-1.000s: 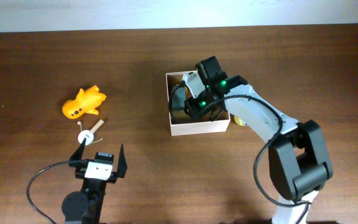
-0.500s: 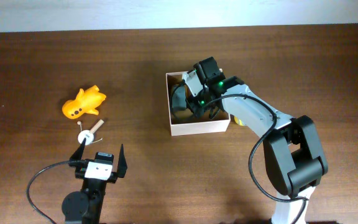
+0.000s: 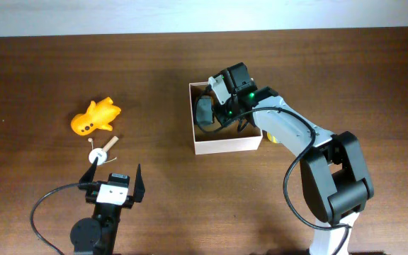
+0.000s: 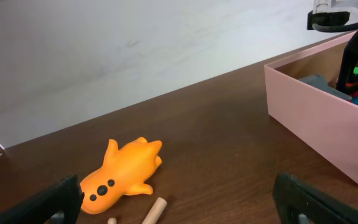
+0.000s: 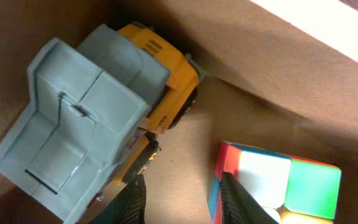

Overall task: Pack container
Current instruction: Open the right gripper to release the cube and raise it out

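Observation:
The container (image 3: 225, 145), a white-walled box with a tan floor, stands right of centre; the left wrist view shows its wall (image 4: 316, 127). My right gripper (image 3: 219, 115) reaches down into it. In the right wrist view its jaws (image 5: 185, 202) stand open over bare cardboard, a grey and yellow toy truck (image 5: 86, 130) to the left and a colour cube (image 5: 278, 186) to the right. One fingertip (image 5: 236, 198) is next to the cube. My left gripper (image 3: 112, 177) hovers wide open near the front edge, holding nothing.
An orange toy animal (image 3: 95, 117) (image 4: 123, 171) lies at the left, and a white rattle drum with a wooden handle (image 3: 105, 150) (image 4: 153, 211) sits just in front of it, close to my left gripper. A small yellow object (image 3: 271, 137) peeks out behind the container's right wall.
My right gripper has shifted slightly away from me inside the container and its jaws have narrowed a little. The grey truck now shows beside it. The left arm has not moved.

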You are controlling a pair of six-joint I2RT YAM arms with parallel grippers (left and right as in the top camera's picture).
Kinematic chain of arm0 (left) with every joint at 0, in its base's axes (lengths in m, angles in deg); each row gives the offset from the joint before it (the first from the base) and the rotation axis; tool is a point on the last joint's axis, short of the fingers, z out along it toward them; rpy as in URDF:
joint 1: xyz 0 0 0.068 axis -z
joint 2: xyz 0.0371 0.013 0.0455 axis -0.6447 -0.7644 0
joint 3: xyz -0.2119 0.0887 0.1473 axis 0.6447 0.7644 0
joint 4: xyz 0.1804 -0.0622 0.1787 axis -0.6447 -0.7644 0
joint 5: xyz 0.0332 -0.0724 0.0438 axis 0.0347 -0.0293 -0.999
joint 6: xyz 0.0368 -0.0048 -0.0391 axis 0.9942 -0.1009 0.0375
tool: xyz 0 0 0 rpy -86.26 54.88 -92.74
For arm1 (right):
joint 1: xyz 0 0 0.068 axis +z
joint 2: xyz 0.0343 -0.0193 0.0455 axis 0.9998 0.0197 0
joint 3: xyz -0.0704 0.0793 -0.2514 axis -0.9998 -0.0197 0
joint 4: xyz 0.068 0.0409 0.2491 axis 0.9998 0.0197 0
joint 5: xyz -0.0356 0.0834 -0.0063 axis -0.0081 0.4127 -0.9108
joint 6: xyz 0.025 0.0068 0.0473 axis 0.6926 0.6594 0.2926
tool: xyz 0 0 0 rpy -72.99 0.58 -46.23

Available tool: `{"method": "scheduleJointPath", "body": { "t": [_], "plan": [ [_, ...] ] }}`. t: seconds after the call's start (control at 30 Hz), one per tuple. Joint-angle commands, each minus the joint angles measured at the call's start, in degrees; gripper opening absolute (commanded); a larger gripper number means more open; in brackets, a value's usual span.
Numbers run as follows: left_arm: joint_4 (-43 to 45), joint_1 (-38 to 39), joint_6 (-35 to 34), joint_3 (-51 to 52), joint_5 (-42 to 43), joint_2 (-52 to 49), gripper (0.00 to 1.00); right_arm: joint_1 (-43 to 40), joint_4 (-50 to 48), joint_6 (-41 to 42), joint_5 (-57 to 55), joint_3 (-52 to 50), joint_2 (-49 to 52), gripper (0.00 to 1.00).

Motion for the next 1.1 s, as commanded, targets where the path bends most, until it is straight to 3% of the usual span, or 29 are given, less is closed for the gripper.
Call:
{"method": "scheduleJointPath", "body": {
  "t": [0.0,1.07],
  "plan": [
    [0.0,-0.2,0.7,0.4,-0.4,0.5,0.99,0.3,-0.1,-0.2,-1.7,1.0,0.4,0.34],
    [-0.1,-0.2,0.7,0.4,-0.4,0.5,0.99,0.3,-7.9,0.7,-10.6,1.0,3.7,0.34]
  ]
}}
